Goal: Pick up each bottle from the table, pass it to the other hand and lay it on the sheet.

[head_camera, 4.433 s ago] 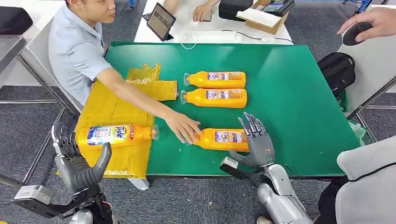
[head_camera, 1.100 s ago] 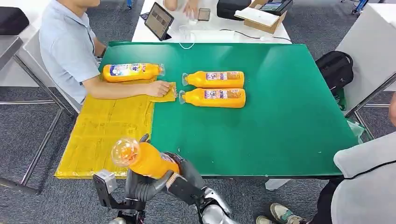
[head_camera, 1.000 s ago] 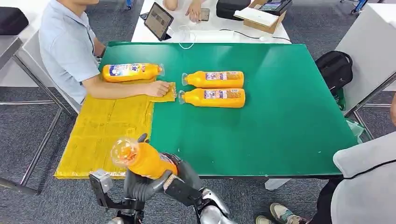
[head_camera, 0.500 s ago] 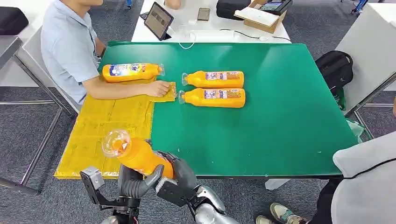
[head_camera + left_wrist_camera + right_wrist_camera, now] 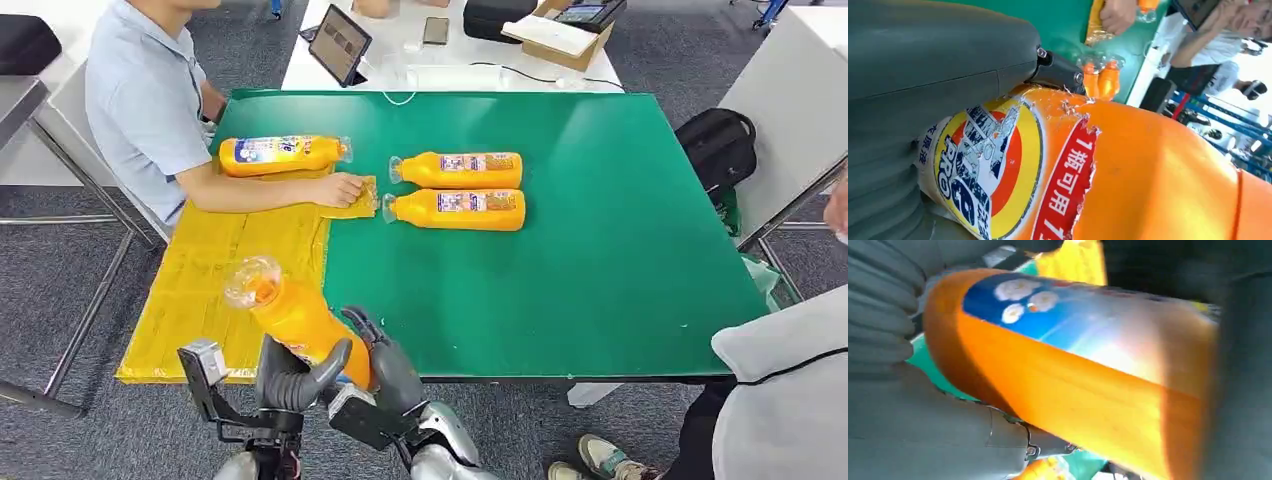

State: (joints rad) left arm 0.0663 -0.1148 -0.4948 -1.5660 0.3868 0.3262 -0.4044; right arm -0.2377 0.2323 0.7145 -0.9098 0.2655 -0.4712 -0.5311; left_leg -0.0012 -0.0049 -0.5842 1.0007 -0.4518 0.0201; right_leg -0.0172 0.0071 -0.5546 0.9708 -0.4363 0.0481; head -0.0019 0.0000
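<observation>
At the near edge of the green-topped desk [image 5: 600, 250], both robot hands meet around one orange plastic detergent bottle [image 5: 300, 320] with a clear cap, tilted with the cap up and leftward, over the corner of the yellow plastic sheet [image 5: 215, 270]. The left hand [image 5: 295, 375] grasps its lower body, thumb across it; the right hand [image 5: 385, 365] is open beside the base on the other side. Two more orange bottles [image 5: 455, 190] lie side by side mid-desk. A fourth orange bottle [image 5: 280, 155] lies at the sheet's far end, beside a seated person's forearm [image 5: 270, 192].
</observation>
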